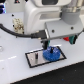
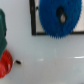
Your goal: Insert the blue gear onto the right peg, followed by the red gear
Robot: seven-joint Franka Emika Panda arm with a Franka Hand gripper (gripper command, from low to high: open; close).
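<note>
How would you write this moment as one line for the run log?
large blue toothed plastic gear: on grey black-edged plate, peg through hub | small red toothed plastic gear: beside plate, not inserted | tool: state unclear

blue gear [image 1: 50, 54] sitting on plate [image 1: 35, 58], toward the exterior view's right end; red gear [image 2: 5, 64] lying off plate.

surface: white table [image 1: 12, 70] | on it: grey black-edged plate [image 1: 35, 59], red gear [image 2: 5, 64]
</note>
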